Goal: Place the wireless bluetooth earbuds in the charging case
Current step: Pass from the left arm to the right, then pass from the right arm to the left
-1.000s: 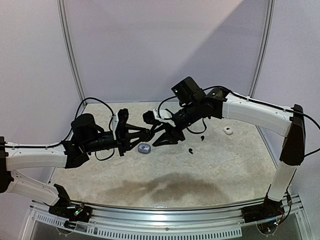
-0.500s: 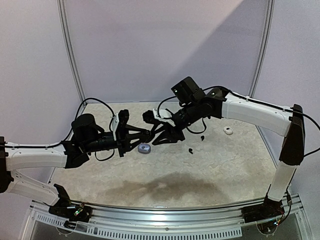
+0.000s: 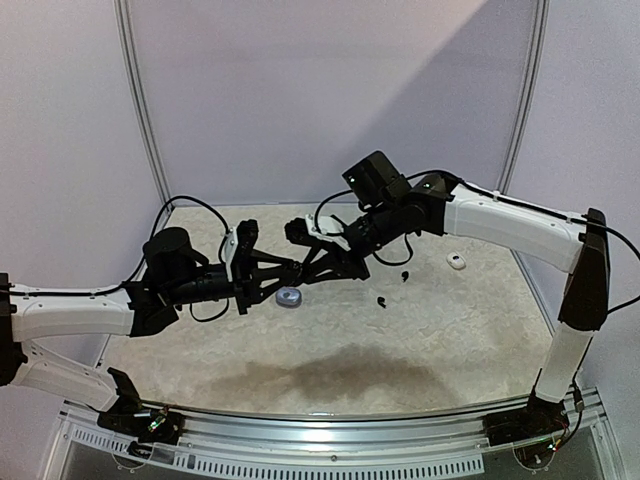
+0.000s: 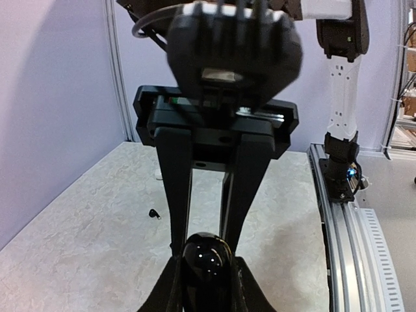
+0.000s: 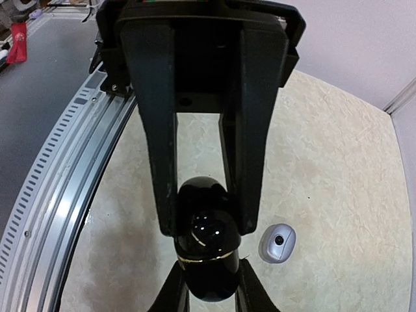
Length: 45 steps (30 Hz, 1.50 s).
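**A:** Where is the black charging case (image 5: 207, 234)?

**B:** At the centre of the top view, held above the table (image 3: 330, 380). It is caught between 2 grippers that meet nose to nose.

**A:** What about the left gripper (image 4: 205, 289)?

**B:** It is clenched on the case. In its wrist view, its 2 fingers hug the glossy shell at the bottom edge of the frame.

**A:** And the right gripper (image 5: 209, 292)?

**B:** Its fingers press the case's sides from the opposite end, so it looks to be grasping the same case. In the right wrist view a thin gold seam line runs across the shell.

**A:** And the earbuds?

**B:** 2 black earbuds lie on the table just right of centre, below the right arm and well apart from the case. A white piece (image 3: 457, 262) sits farther right.

**A:** Anything else?

**B:** A pale silver oval piece (image 3: 290, 297) lies on the table just below the joined grippers.
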Motion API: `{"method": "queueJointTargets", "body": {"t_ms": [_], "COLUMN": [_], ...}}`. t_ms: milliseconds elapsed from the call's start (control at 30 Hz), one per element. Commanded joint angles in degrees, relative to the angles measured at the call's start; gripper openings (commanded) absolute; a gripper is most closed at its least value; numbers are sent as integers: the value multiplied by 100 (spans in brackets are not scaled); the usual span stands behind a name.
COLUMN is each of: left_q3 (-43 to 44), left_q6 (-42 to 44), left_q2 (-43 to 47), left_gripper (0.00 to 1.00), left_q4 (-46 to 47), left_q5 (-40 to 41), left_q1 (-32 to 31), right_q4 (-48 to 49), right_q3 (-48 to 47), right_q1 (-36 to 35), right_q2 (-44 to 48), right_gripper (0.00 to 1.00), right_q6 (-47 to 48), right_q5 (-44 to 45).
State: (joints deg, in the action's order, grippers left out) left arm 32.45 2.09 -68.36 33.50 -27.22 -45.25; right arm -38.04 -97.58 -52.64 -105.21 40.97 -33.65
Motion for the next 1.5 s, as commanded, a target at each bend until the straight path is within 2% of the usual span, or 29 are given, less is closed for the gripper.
{"method": "queueJointTargets", "body": {"t_ms": [0, 100, 133, 167, 200, 233, 267, 300, 467, 600, 667, 833, 967, 1033, 1133, 1300, 1467], "left_q3": [113, 106, 86, 56, 21, -16, -49, -92, -227, -331, -378, -251, -65, -17, 104, 423, 587], "left_q6": [-62, -77, -96, -107, -139, -181, -184, -190, -190, -191, -390, -813, -994, -1128, -1184, -1391, -1507], "left_q2": [-24, -30, -21, -12, 1, 5, 26, 51, 242, 530, 623, 441, 241, 177, 131, 83, -40], "left_gripper": [0, 0, 3, 21, 52, 78, 96, 98, 99, 99, 99, 99, 99, 95, 85, 70, 65], "left_q4": [-137, -122, -86, -4, 82, 173, 248, 318, 494, 541, 578, 917, 1147, 1165, 1241, 1227, 1338], "left_q5": [-81, -75, -48, -11, 49, 123, 200, 271, 451, 545, 451, 247, -3, -32, -29, 88, -66], "left_q1": [-10, -10, -10, -10, -10, -10, -10, -10, 35, 170, 257, 354, 368, 368, 348, 316, 285], "right_q4": [-166, -223, -221, -229, -217, -168, -91, -16, 600, 1604, 2465, 5595, 6641, 7255, 7479, 7484, 7407], "right_q3": [-243, -244, -236, -231, -215, -186, -157, -111, 166, 636, 1069, 2255, 2432, 2607, 2648, 2674, 2601], "right_q1": [-4, -1, -8, -8, -5, 6, 21, 41, 179, 437, 523, 547, 546, 545, 537, 537, 536], "right_q2": [53, 53, 53, 53, 53, 61, 66, 83, 236, 475, 656, 1095, 1038, 1037, 1024, 1006, 978], "right_gripper": [14, 9, 7, 5, 5, 4, 4, 3, 3, 3, 4, 5, 5, 5, 5, 5, 5], "right_q6": [80, 144, 147, 148, 141, 120, 73, 39, -325, -1093, -1535, -3056, -3704, -4007, -4534, -4554, -4595], "right_q5": [-180, -203, -202, -203, -199, -195, -195, -209, -268, -405, -494, -613, -738, -877, -967, -1268, -1694]}}
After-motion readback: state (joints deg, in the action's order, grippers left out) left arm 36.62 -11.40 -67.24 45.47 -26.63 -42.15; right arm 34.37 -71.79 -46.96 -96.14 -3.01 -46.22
